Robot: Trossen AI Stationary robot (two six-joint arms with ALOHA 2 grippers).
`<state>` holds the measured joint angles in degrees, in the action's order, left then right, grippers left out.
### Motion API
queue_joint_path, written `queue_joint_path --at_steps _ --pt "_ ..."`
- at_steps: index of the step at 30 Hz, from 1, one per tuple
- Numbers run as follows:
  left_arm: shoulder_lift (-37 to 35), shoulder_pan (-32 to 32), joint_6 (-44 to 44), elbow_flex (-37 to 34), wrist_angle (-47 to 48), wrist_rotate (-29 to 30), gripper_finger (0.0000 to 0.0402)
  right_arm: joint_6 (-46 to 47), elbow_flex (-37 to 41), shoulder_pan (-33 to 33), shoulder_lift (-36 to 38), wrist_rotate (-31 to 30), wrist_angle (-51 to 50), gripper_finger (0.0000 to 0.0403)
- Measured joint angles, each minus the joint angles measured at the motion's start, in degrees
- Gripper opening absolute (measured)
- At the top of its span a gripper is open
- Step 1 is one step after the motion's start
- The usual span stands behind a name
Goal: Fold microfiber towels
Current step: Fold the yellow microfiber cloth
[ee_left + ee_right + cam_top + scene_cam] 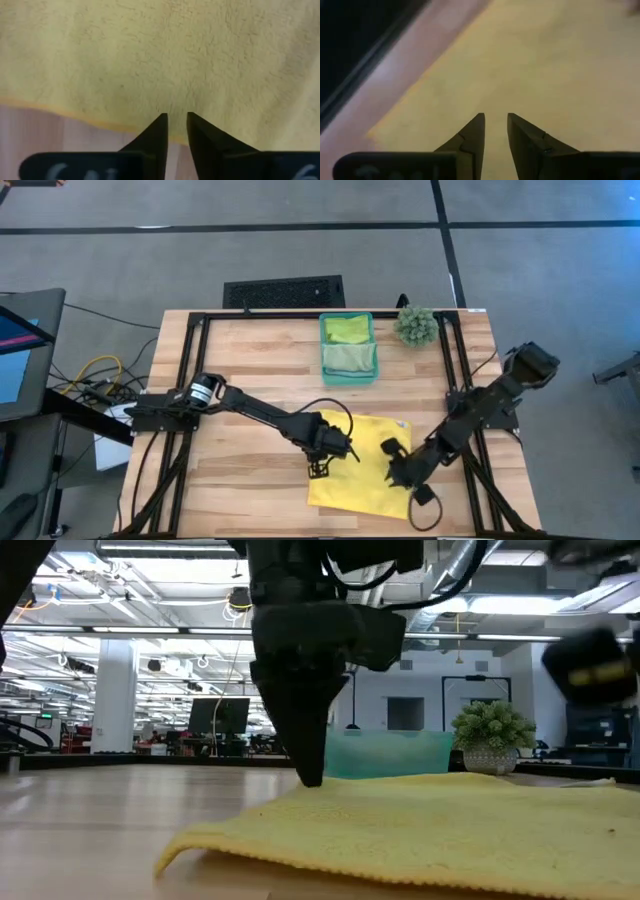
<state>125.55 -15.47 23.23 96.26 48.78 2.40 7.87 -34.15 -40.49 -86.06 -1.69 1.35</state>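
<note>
A yellow towel (365,470) (430,820) lies spread flat on the wooden table, near its front edge. My left gripper (322,468) (310,778) (177,117) points down at the towel's left edge, its fingers a narrow gap apart. My right gripper (395,473) (496,117) slants down over the towel's right part (545,65). It is open by a narrow gap with nothing between its fingers. Two green towels (348,345) lie in a teal bin (324,350) at the back. My left gripper comes from above, pointing down. Its fingertips (161,122) stand on the yellow towel just inside its left edge (90,117). The towel lies flat on the table. No cloth is caught between the fingertips.
The teal bin (390,755) stands at the table's far middle, and a small spiky plant (415,325) (490,730) is to its right. A black frame (190,360) runs along the table's sides. Bare wood lies left of the towel.
</note>
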Motion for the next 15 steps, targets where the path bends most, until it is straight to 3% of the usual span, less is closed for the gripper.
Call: queue_joint_path --at_steps 3,6,8,15 --pt "-0.24 -0.31 -2.43 1.06 -0.81 5.67 0.0044 3.95 0.0 -0.72 4.41 -9.47 -3.79 0.0107" --pt "-0.09 -0.26 -4.33 1.53 -3.92 19.55 0.0031 11.47 0.02 0.75 7.66 -20.62 -9.68 0.0107" --pt "0.11 1.17 -0.76 1.44 -6.24 26.77 0.0021 16.09 0.21 2.75 8.94 -23.97 -14.18 0.0107" --pt "0.2 8.5 3.99 -6.1 -16.81 19.32 0.0004 19.15 7.56 12.27 6.87 -22.93 -7.08 0.0077"
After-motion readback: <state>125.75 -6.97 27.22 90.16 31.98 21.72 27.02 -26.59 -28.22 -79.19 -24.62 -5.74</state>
